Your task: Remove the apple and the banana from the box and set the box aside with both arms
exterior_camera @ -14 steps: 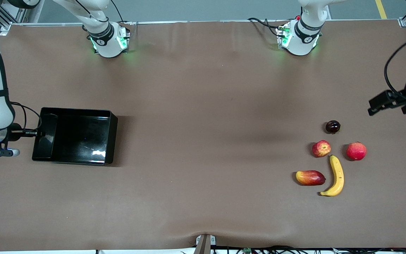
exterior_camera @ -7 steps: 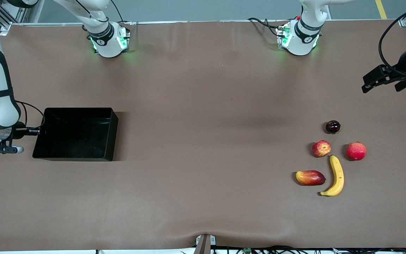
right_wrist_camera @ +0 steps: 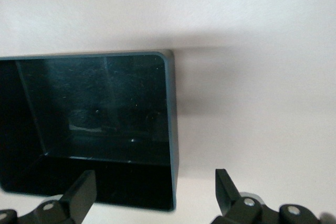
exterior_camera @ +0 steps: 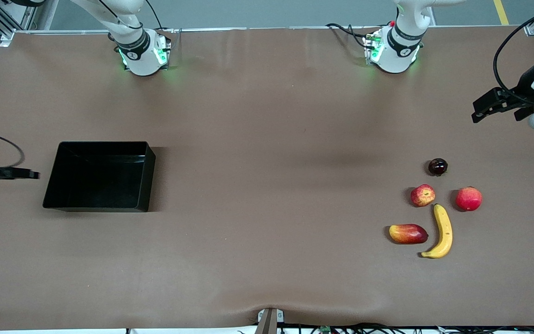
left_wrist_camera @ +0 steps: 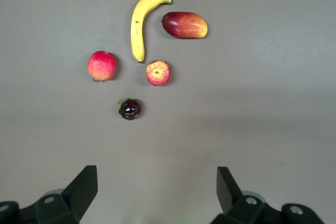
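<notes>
Brown bench (exterior_camera: 267, 260) holds the banana (exterior_camera: 442, 232) nearest, then the apple (exterior_camera: 422, 195). At the right arm's end sits the black box (exterior_camera: 100, 176). Right tool (right_wrist_camera: 155, 195) hangs over its edge, fingers apart. Left tool (left_wrist_camera: 156, 190) hangs past the fruit, fingers apart.

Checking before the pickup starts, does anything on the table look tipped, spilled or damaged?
Nothing stands out. The shallow glossy black plastic bin sits flat and empty, and the curved yellow banana and small red-yellow streaked apple lie intact.

Banana (exterior_camera: 443, 232), apple (exterior_camera: 422, 195), box (exterior_camera: 143, 178) apart
</notes>
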